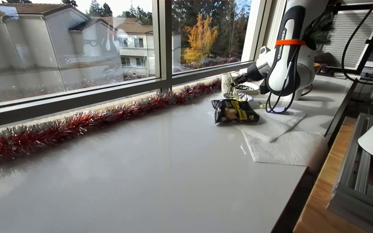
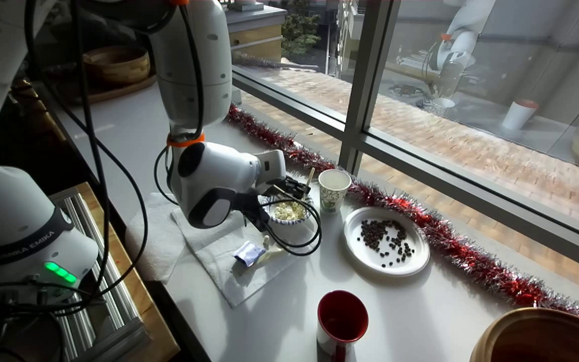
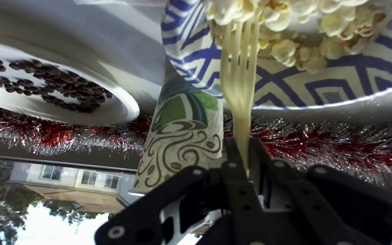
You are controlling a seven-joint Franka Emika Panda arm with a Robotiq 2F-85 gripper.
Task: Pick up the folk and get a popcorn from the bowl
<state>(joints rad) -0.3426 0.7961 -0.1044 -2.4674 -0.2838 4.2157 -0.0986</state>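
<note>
My gripper (image 3: 243,146) is shut on a pale yellow fork (image 3: 238,85) by its handle, tines pointing to the bowl. The fork's tines reach the popcorn (image 3: 282,51), pale-yellow puffs heaped in the bowl; whether a piece is speared I cannot tell. The bowl (image 3: 318,92) is white with a blue geometric pattern; it is partly cut off in the wrist view. In an exterior view, the popcorn (image 2: 289,212) and bowl show under the gripper (image 2: 300,188), partly behind cables. In an exterior view, the gripper (image 1: 235,82) holds the fork (image 1: 236,94) tilted downward.
A patterned paper cup (image 2: 333,193) stands beside the bowl. A white plate (image 2: 357,261) holds dark beans. A red-and-white mug (image 2: 325,338) and a wooden bowl (image 2: 490,332) are nearer that camera. A black snack bag (image 1: 235,111), paper towels (image 1: 283,150) and red tinsel (image 1: 108,116) lie around.
</note>
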